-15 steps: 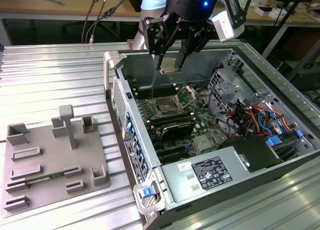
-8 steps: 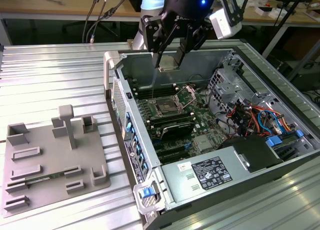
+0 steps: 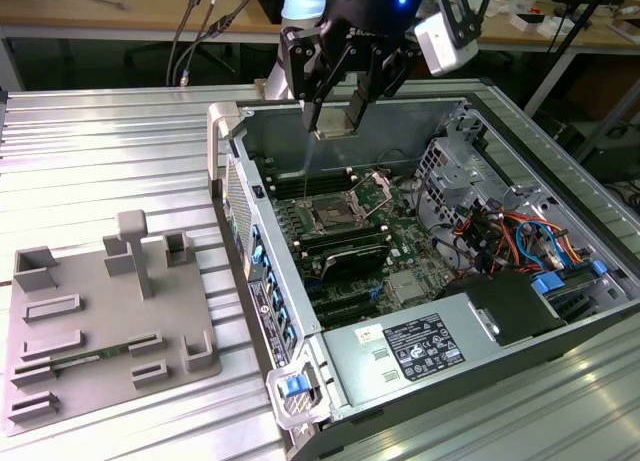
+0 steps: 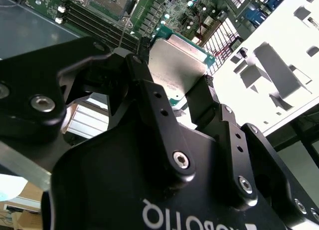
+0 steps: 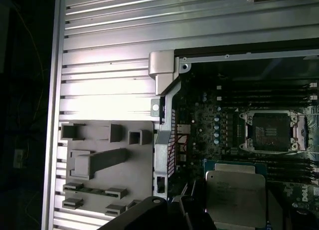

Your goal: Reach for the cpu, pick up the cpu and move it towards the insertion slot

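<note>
In the exterior view my gripper (image 3: 334, 119) hangs over the open computer case, shut on the cpu (image 3: 333, 133), a thin silvery square held by two opposite edges between the black fingers. The second wrist view shows the cpu (image 4: 180, 65) close up, its metal top clamped between the fingers (image 4: 149, 93). The insertion slot (image 3: 328, 218), a silver-framed socket with a dark centre and its bracket swung open, lies on the green board below and slightly nearer than the gripper. In the first wrist view the cpu (image 5: 237, 197) sits beside the insertion slot (image 5: 271, 131), not over it.
A grey fixture plate (image 3: 90, 326) with raised blocks lies on the ribbed metal table at the exterior view's left. The case wall (image 3: 250, 231) stands between plate and board. Black memory slots (image 3: 345, 249), a drive cage (image 3: 470, 166) and cables (image 3: 505, 236) surround the socket.
</note>
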Robot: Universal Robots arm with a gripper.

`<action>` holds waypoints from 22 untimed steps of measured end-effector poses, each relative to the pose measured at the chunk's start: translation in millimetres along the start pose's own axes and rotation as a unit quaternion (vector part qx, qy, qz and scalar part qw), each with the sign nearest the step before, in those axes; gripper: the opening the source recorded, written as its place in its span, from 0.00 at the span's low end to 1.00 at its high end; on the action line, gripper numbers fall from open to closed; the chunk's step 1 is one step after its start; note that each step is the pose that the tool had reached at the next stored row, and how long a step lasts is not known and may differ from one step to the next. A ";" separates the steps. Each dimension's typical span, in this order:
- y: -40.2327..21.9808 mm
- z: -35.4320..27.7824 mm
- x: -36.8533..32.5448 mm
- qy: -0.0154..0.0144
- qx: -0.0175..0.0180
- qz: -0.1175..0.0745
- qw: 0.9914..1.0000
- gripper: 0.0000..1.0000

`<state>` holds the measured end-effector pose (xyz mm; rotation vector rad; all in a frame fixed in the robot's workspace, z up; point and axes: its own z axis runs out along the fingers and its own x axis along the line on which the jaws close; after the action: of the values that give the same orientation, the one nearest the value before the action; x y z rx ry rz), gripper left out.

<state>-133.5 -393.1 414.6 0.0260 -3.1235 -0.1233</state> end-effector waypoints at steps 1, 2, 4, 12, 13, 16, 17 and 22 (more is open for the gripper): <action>0.6 0.1 -0.1 0.000 0.000 0.000 1.000 0.55; 0.9 0.2 -0.1 0.000 0.000 0.000 1.000 0.55; 1.9 0.3 -0.4 0.000 0.000 0.000 1.000 0.55; 5.9 0.9 -1.6 0.000 0.000 0.000 1.000 0.55; 6.1 0.9 -1.7 0.000 0.000 0.000 1.000 0.55; 6.3 0.9 -1.9 0.000 0.000 0.000 1.000 0.55; 6.5 0.9 -2.0 0.000 0.000 0.000 1.000 0.55; 6.5 1.0 -2.0 0.000 0.000 0.000 1.000 0.55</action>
<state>-131.6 -386.5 414.1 0.0260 -3.1235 -0.1232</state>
